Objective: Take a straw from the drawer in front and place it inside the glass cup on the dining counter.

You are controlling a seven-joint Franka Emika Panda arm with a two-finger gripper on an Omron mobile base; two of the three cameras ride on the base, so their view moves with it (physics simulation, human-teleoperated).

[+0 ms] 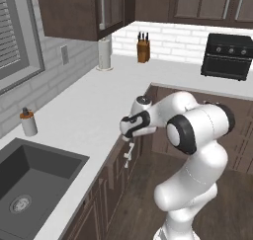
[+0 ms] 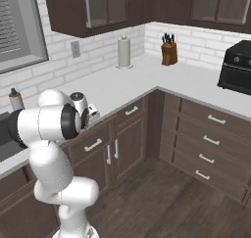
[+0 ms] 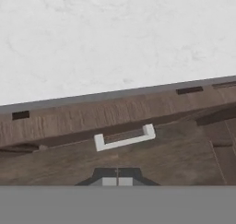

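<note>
The drawer [image 3: 138, 121] is a dark brown wooden front just under the edge of the white worktop [image 3: 115, 38], and it is closed. Its small white bar handle [image 3: 124, 139] lies just beyond my gripper [image 3: 116, 181], whose two tips are pressed together, shut on nothing. From the side, the gripper [image 2: 92, 118] hangs at the worktop's edge right above the same drawer [image 2: 88, 141], and the gripper [image 1: 126, 135] points down beside the cabinet front. The straw, the glass cup and the dining counter are out of view.
A dark sink [image 1: 29, 180] and a soap bottle [image 1: 28, 123] are to the left. A paper towel roll [image 1: 104, 54], knife block [image 1: 143, 49] and black oven [image 1: 227, 56] stand at the back. Cabinet doors [image 2: 122, 149] sit below. Wooden floor [image 2: 166, 202] lies open to the right.
</note>
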